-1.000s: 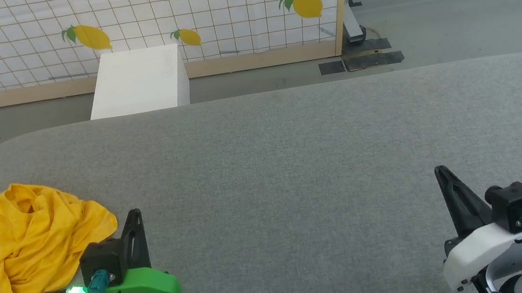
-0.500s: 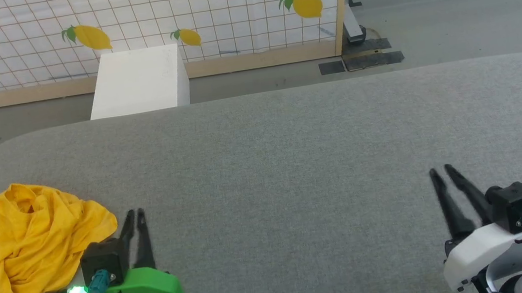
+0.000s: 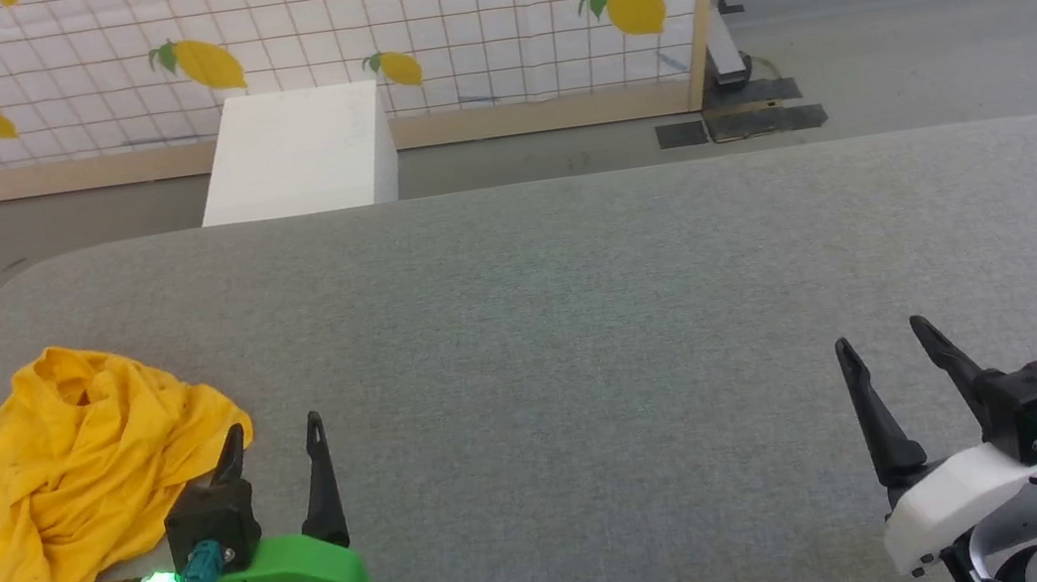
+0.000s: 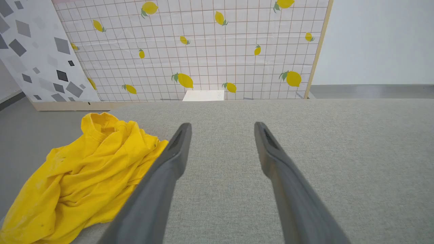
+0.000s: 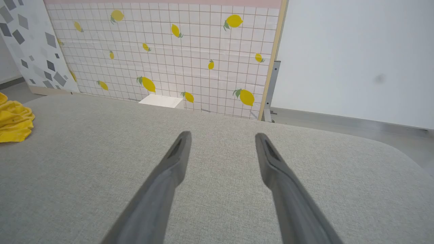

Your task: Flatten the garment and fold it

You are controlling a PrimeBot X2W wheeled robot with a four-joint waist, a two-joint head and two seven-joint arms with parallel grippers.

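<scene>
At lower left, above table: left gripper seen spread wide, nothing held; garment just beside its left finger. At lower right: right gripper likewise wide, empty, well apart from garment. Garment heaped, crumpled, at table's left end. Box, lemon panel seen beyond.

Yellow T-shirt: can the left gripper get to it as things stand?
Probably yes. The garment lies crumpled on the grey table just to the left of the left gripper, whose jaws stand open; nothing sits between them.
</scene>
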